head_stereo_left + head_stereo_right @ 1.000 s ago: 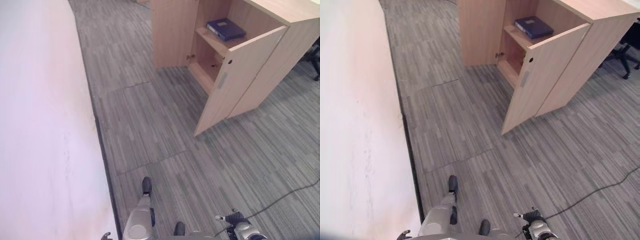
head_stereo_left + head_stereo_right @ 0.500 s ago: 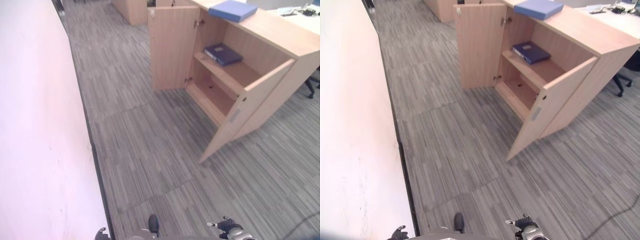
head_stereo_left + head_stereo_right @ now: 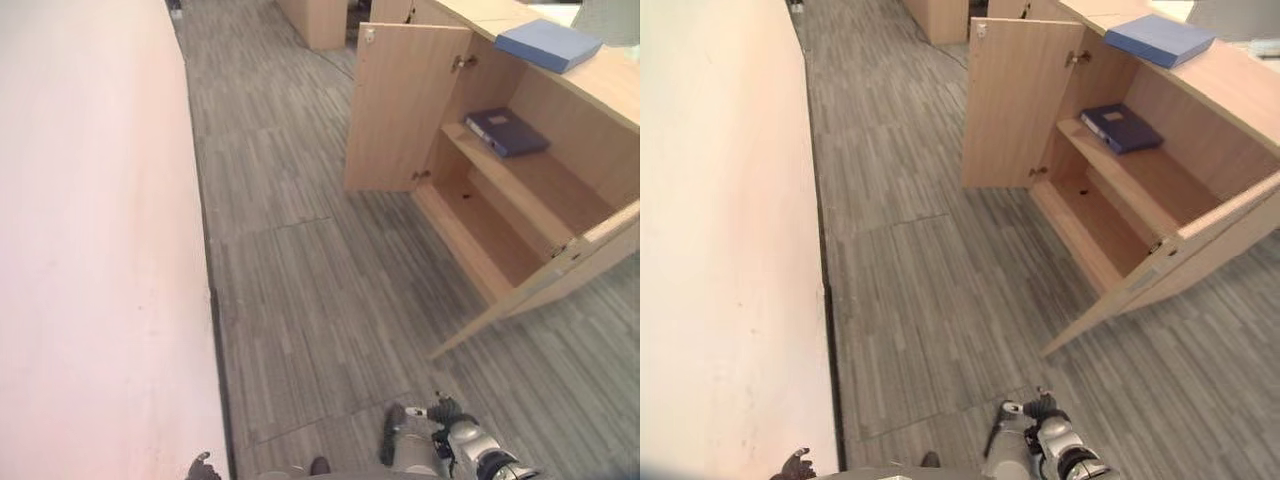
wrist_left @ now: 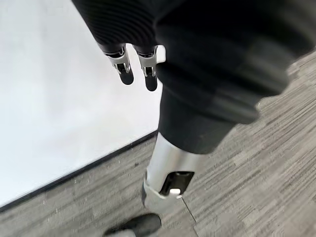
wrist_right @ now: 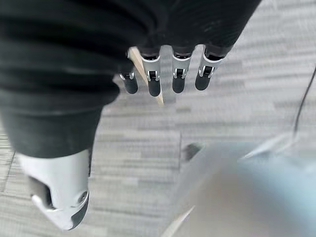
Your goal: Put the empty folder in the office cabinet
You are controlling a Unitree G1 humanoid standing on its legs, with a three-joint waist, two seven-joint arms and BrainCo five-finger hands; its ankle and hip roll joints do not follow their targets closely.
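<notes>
Wooden office cabinet (image 3: 560,130) at the upper right of the head views, both doors swung open: far door (image 3: 400,105) standing out toward the carpet, near door (image 3: 1160,275) angled out low at the right. Dark blue folder (image 3: 1122,127) lying flat on the upper shelf (image 3: 1140,175) inside, toward the back. Lighter blue folder (image 3: 548,44) lying flat on the cabinet top (image 3: 1240,80), near its front edge, above the shelf. Lower compartment floor (image 3: 490,235) bare wood. Cannot tell from the pictures which of the two folders is the empty one.

Left hand (image 4: 133,69) hanging low beside the white wall (image 3: 90,250), seen at the bottom edge of the head views; fingers (image 4: 149,77) straight and relaxed, pointing down, holding nothing, in the left wrist view. Right hand (image 5: 168,74) down at the bottom of the head views over the grey striped carpet (image 3: 300,280), well apart from the cabinet; fingers (image 5: 154,84) in a straight, loose row, spread slightly, nothing between them. Black skirting strip (image 3: 215,340) running along the foot of the wall
</notes>
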